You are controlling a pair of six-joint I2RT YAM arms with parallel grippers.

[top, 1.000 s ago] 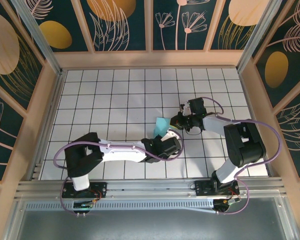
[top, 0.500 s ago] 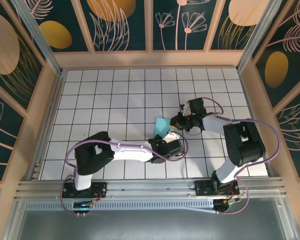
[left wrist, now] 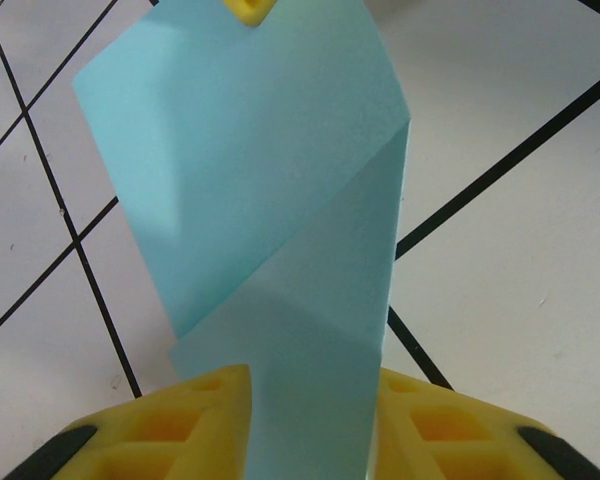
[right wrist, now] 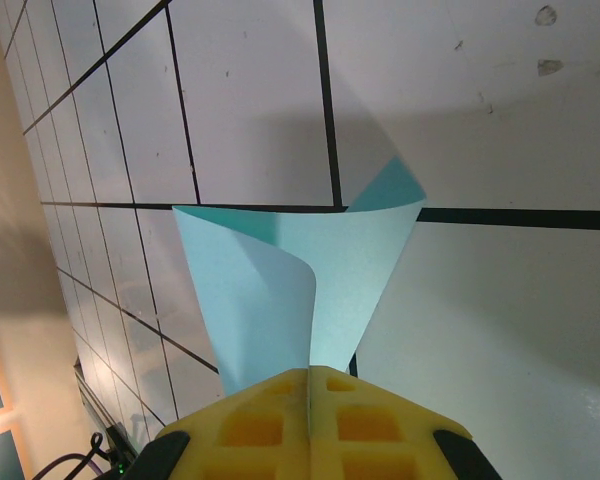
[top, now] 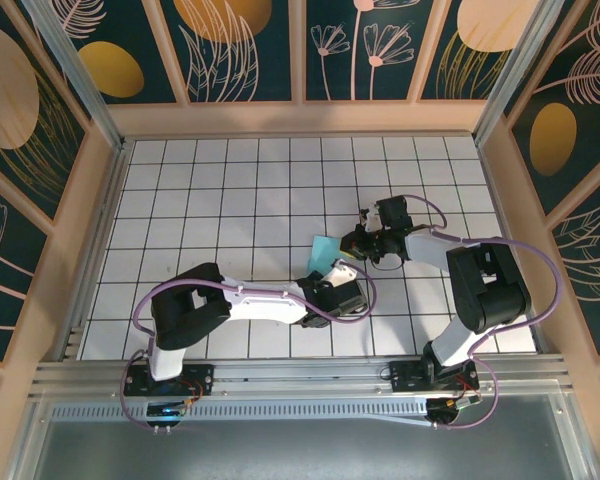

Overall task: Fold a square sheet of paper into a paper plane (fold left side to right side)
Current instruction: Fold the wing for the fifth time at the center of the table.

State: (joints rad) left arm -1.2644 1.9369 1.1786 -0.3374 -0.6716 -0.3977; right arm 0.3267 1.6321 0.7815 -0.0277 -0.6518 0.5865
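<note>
Paper [right wrist: 270,290], pinched in right end effector [right wrist: 308,373]

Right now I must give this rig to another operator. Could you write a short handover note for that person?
Right gripper: jaws shut on an edge of the square sheet of paper.
Left gripper: jaws stand apart with the paper running between them; whether they grip it cannot be told.
Paper: held between both grippers above the table, right of centre, curled, with one flap folded over.
Done: folding is begun.
Left: bring the left side onto the right side, flatten and crease. There is no plane shape yet.
</note>
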